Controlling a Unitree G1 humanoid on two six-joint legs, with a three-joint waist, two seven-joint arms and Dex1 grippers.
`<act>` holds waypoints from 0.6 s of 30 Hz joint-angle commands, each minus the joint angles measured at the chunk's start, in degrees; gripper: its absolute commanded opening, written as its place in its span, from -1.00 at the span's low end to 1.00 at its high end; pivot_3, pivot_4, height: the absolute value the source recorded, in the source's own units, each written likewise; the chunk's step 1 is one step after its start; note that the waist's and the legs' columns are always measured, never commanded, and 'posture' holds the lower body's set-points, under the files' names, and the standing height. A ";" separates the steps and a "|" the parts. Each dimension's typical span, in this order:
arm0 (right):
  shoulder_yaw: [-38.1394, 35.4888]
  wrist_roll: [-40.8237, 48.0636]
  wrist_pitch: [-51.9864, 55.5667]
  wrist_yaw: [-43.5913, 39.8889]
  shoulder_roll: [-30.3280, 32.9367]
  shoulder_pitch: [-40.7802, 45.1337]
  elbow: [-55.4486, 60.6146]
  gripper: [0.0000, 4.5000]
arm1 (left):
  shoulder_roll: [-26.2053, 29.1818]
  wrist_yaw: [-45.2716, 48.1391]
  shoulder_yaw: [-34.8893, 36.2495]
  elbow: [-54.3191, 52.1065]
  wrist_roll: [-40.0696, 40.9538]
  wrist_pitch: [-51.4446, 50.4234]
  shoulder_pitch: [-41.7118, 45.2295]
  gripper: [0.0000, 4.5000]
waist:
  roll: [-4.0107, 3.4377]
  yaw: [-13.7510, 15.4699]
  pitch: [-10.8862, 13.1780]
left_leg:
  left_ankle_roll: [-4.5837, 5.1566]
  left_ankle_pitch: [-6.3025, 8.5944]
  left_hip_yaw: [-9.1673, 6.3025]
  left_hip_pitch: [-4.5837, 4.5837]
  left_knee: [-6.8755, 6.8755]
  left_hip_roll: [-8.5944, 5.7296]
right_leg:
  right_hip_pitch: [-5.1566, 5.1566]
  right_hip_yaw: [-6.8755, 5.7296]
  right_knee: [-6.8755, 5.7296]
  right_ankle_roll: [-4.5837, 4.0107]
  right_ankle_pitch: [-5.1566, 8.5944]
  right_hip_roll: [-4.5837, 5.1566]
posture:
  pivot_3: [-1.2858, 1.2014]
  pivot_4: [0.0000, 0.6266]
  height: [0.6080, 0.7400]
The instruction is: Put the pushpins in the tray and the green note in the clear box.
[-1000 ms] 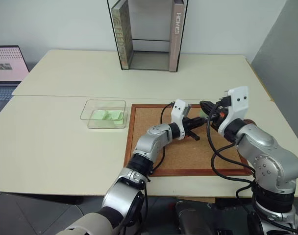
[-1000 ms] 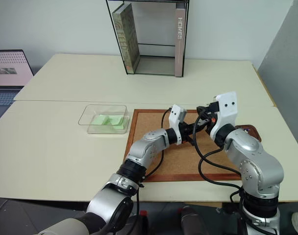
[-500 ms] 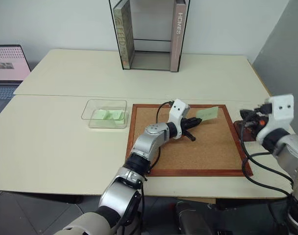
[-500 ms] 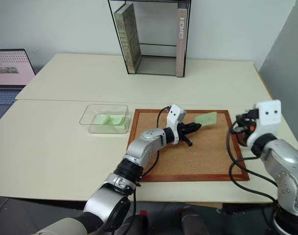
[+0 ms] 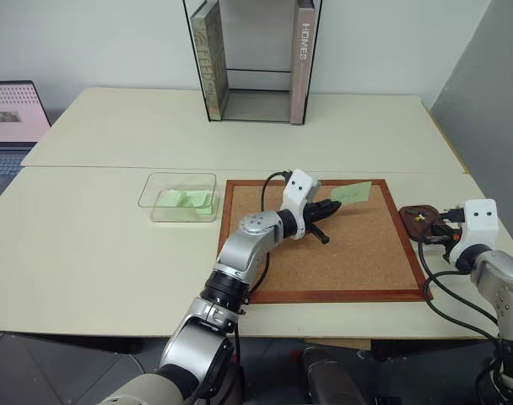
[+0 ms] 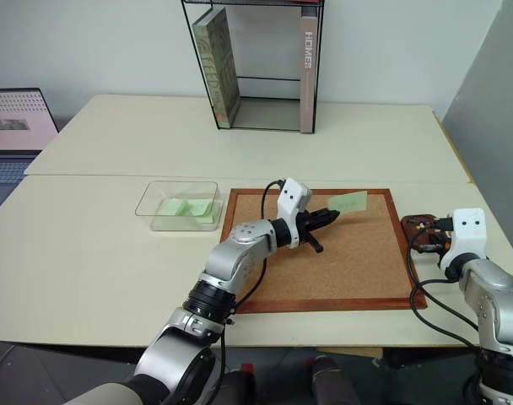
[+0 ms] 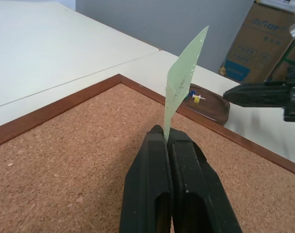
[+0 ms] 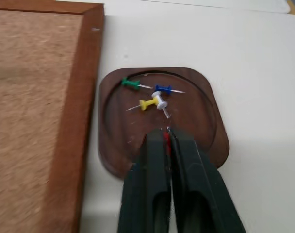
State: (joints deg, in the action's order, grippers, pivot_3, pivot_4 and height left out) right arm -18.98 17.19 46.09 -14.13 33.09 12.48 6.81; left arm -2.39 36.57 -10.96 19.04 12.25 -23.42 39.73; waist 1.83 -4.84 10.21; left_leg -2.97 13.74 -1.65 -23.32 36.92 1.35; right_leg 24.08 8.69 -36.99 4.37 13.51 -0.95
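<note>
Landmark: cork board (image 5: 324,245) on table (image 5: 113,253).

- Green note (image 7: 182,73): thin paper slip, looked v. light and floppy, prob. easy to crease or flutter. Best taken by one edge, as it was. Stood up from left gripper (image 7: 165,133), above the board's far side, twd the tray end.
- Left jaws: pressed together, clamped on note's lower edge. No gap visible.
- Clear box (image 5: 179,197): just off board's left edge, green slips already inside.
- Tray (image 8: 162,116): just off board's right edge. Pushpins (image 8: 155,99) lay in it — green, blue, yellow, white. Tiny, hard, sharp-tipped, would roll; grip by plastic head.
- Right gripper (image 8: 167,138): over tray's near part. Jaws nearly together, narrow slit, a red pin's (image 8: 166,141) head showing betw. the tips. Whether pinched or just freed, couldn't tell.
</note>
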 commanded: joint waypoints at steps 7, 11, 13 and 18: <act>-0.16 -1.25 -5.84 -1.28 0.22 4.30 -6.38 0.18 | -0.48 -0.52 -0.35 -3.19 0.06 0.38 0.38 -1.00 | -0.01 0.08 0.00 | 0.00 0.00 -0.01 0.00 0.01 0.00 | -0.01 0.00 -0.01 0.00 0.00 0.00 | 0.03 -0.52 1.00; -0.07 -1.26 -5.62 -1.25 -0.16 3.90 -5.83 0.60 | -0.38 -0.48 -0.45 -3.10 0.11 0.49 0.33 -1.00 | -0.01 0.07 -0.01 | 0.00 0.00 -0.01 0.00 0.01 0.00 | -0.01 0.00 -0.02 0.01 -0.01 0.00 | 0.03 -0.52 1.00; 0.40 -1.86 -5.82 -1.23 0.00 3.48 -5.67 0.79 | -0.34 -0.39 -0.51 -3.05 0.12 0.50 0.34 -1.00 | -0.01 0.07 -0.01 | 0.00 0.00 -0.01 0.00 0.02 0.00 | -0.01 0.00 -0.02 0.01 -0.01 0.00 | 0.03 -0.52 1.00; 2.45 -4.75 -7.47 -0.88 0.97 2.55 -6.01 1.00 | -0.45 -0.24 -0.53 -2.51 0.09 0.72 0.67 -1.00 | -0.01 0.07 -0.01 | 0.00 0.00 -0.01 0.00 0.02 0.00 | -0.01 0.00 -0.02 0.01 -0.01 0.00 | 0.03 -0.52 1.00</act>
State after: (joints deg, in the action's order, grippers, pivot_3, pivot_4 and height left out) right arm -16.37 13.79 40.27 -14.96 32.86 14.97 -0.37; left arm -2.42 35.84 -10.97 18.33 12.24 -23.45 39.61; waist 1.82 -4.77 10.20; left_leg -2.97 13.74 -1.67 -23.32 36.94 1.35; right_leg 24.07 8.68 -37.01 4.38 13.50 -0.95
